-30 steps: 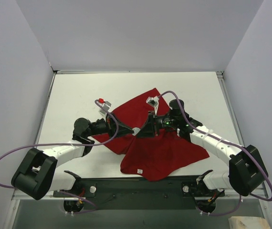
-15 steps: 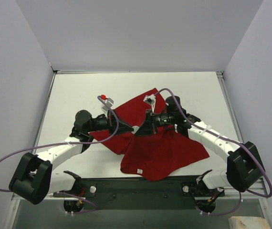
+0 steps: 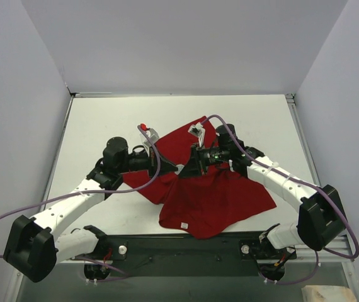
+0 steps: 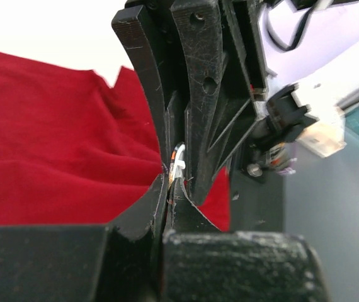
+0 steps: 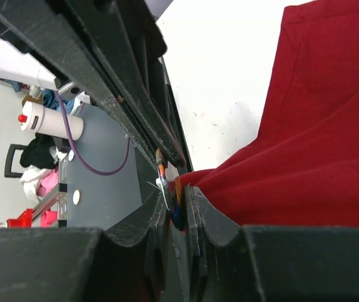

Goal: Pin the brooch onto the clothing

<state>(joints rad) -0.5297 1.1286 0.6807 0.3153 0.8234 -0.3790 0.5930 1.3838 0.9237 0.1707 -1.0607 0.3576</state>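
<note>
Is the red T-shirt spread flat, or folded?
Folded, not flat: the T-shirt lies in overlapping, creased layers on the table.

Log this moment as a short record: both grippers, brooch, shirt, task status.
left gripper: shut on brooch
right gripper: shut on brooch, tip to tip with the left gripper
brooch: edge-on, pinched between both grippers, over the shirt
shirt: red, rumpled on the table, a fold reaching the right gripper
status: cannot tell whether the brooch is pinned; the grippers hide where it meets the fabric
</note>
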